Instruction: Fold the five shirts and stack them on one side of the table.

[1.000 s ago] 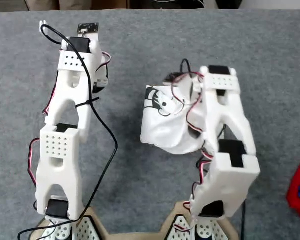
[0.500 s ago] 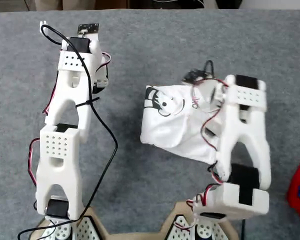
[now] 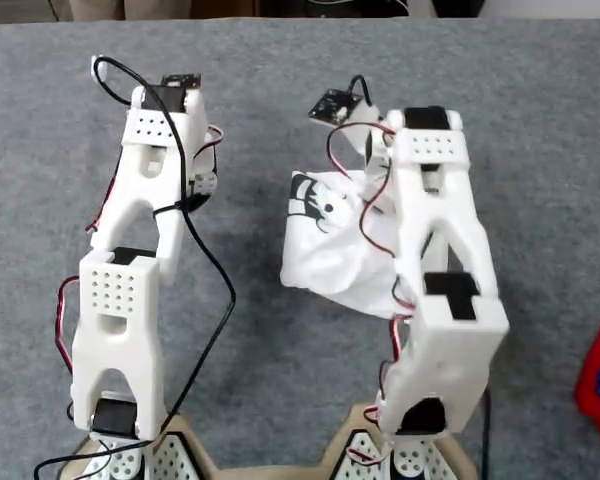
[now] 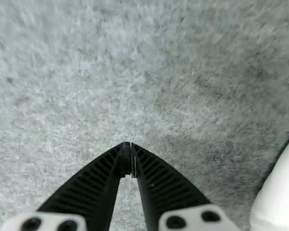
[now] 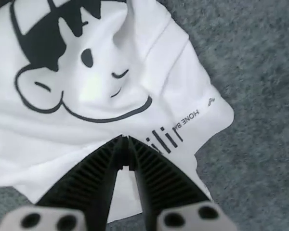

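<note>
Lying crumpled just 3 o'clock of the table's middle, the white cotton shirt with a black cartoon face [image 3: 325,255] looks light and limp, likely to bunch; a hem corner seems the best hold. Along one edge runs dark lettering [image 5: 176,127], not spelled out here. The right gripper [image 5: 124,140] hovers above it, tips pressed together; the left gripper [image 4: 126,147], likewise closed, hangs over the grey felt table cover [image 3: 280,90] at the shirt's 10 o'clock.

white arms [image 3: 120,300], blk ribbed jaws, red/blk cables [image 3: 230,290]

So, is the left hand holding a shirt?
No, the left hand is closed over the bare grey table cover, with nothing between its fingers.
</note>
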